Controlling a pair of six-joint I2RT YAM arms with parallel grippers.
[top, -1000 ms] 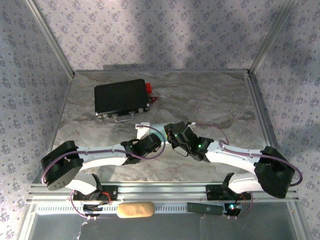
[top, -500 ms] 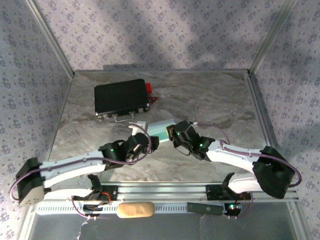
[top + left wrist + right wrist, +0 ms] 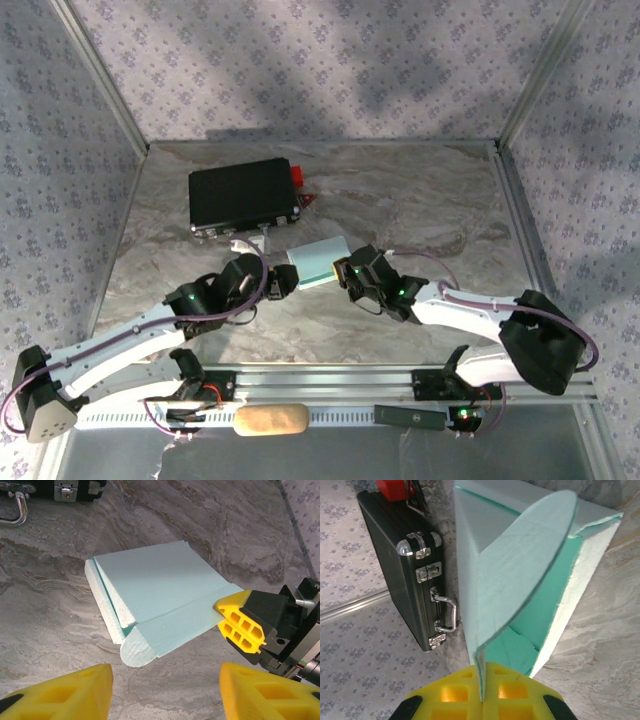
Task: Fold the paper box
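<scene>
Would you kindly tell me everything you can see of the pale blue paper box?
The paper box is pale blue-green thin card with whitish cut edges, folded into a flat rectangular shape. It lies on the marbled table, in front of the black case and apart from it. One long flap with a rounded corner sticks out from its open side, and the right tool is shut on that flap. The left tool hangs open just short of it, not touching.
</scene>
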